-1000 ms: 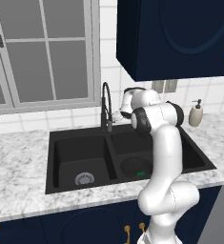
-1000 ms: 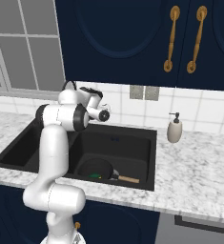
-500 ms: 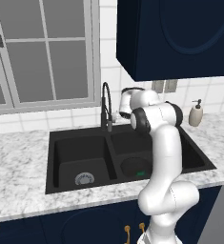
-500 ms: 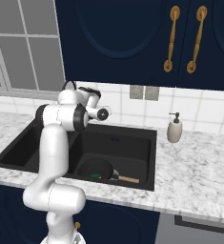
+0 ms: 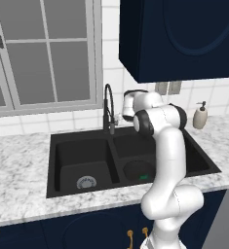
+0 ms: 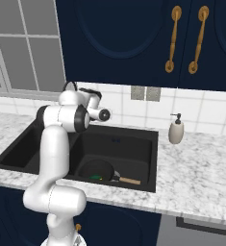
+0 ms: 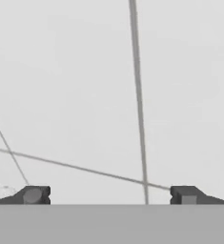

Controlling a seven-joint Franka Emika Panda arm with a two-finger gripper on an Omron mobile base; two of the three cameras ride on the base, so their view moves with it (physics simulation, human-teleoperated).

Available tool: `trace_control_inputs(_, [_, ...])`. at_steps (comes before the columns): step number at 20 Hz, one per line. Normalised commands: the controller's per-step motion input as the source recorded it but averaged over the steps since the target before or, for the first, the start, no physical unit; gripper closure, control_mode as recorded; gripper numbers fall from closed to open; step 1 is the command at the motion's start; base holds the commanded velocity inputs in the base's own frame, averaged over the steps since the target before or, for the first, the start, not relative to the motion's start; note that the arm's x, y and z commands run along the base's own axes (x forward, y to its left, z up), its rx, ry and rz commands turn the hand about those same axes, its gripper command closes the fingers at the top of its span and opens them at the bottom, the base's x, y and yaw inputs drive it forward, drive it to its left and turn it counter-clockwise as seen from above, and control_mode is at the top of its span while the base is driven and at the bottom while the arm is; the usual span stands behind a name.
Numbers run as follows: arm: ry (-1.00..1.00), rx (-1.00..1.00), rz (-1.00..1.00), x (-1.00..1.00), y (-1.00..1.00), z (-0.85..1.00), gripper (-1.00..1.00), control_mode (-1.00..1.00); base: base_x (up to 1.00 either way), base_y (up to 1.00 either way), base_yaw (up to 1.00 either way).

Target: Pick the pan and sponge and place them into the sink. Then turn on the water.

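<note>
Nearest: marble counter (image 5: 18,194) front edge w/ navy cabinets below, arm base rising in front of the sink (image 5: 67,146). Sink is a black double basin w/ a centre divider; left basin is bare down to its silver drain (image 5: 86,182).

Right basin holds the pan (image 6: 97,169), flat on the floor, tan handle pointing toward the basin's right-hand wall in the right base view. Sponge (image 6: 94,178) shows as a small green patch at the pan's front edge, touching or sitting on it, can't tell which. So both items look already placed; pick-and-place part reads as done imo.

Further back: arm is folded up high behind the basins, hand near the dark arched faucet (image 5: 107,104) at the back rim by the divider. Gripper (image 7: 108,194) fingers stand wide apart w/ nothing between them, just white wall tile and grout lines ahead in the hand view, so claw is open and empty. Prob held up there bc the faucet handle is the next target. Exact gap btw hand and faucet hard to judge from the base views, arm body hides part of it.

No water stream visible from the spout, so tap seems not yet on.

Farthest: white soap dispenser (image 6: 176,130) on the counter right of the sink, well apart from the hand, tiled backsplash w/ outlet plate (image 6: 145,92), window at left, navy wall cabinets above
</note>
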Motion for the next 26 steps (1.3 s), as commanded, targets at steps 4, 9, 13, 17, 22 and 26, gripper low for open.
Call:
trace_control_inputs(4, [0.05,0.18,-0.02,0.00,-1.00,-0.01,-1.00,-1.00,0.00,0.00,0.00])
trace_control_inputs(9, [0.09,0.15,-0.06,-0.03,-1.00,0.00,-1.00,-1.00,0.00,0.00,0.00])
trace_control_inputs(13, [0.11,0.13,-0.06,-0.01,-1.00,0.00,-1.00,-1.00,0.00,0.00,0.00])
trace_control_inputs(17, [0.13,0.12,-0.05,0.00,-1.00,0.02,-1.00,-1.00,0.00,0.00,0.00])
trace_control_inputs(22, [0.09,0.11,-0.03,0.00,-1.00,0.02,-1.00,-1.00,0.00,0.00,0.00])
trace_control_inputs(26, [0.03,0.08,0.00,-0.17,-1.00,0.27,-1.00,-1.00,0.00,0.00,0.00])
